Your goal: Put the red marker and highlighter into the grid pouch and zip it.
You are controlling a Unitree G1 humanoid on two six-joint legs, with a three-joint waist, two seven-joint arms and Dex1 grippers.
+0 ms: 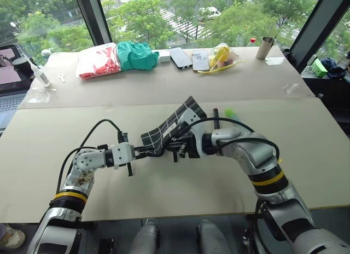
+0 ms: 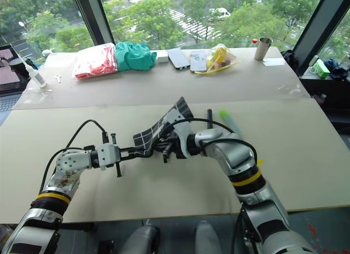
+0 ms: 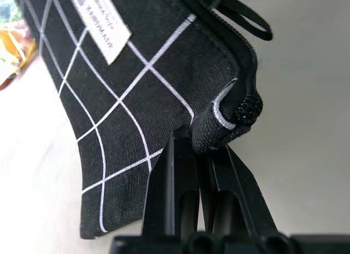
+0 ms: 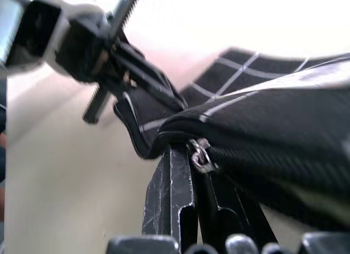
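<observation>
The grid pouch point(image 1: 174, 122), black with white lines, hangs tilted above the table between both grippers. My left gripper point(image 1: 148, 150) is shut on its near corner at the zipper's end point(image 3: 240, 109); the white label point(image 3: 101, 24) and the strap point(image 3: 243, 18) show beyond. My right gripper point(image 1: 175, 146) is shut on the pouch's zipper edge, with the metal slider point(image 4: 200, 155) at its fingertips. Behind the right arm, the red marker point(image 1: 215, 117) shows as a dark barrel lying on the table. The light-green highlighter point(image 1: 232, 114) lies just to its right.
On the far table are a red bag point(image 1: 98, 61), a green cloth point(image 1: 136, 55), phones point(image 1: 180, 57), a yellow bag point(image 1: 220, 57) and a metal cup point(image 1: 265, 47). A laptop point(image 1: 10, 73) and a white bottle point(image 1: 39, 74) are at far left.
</observation>
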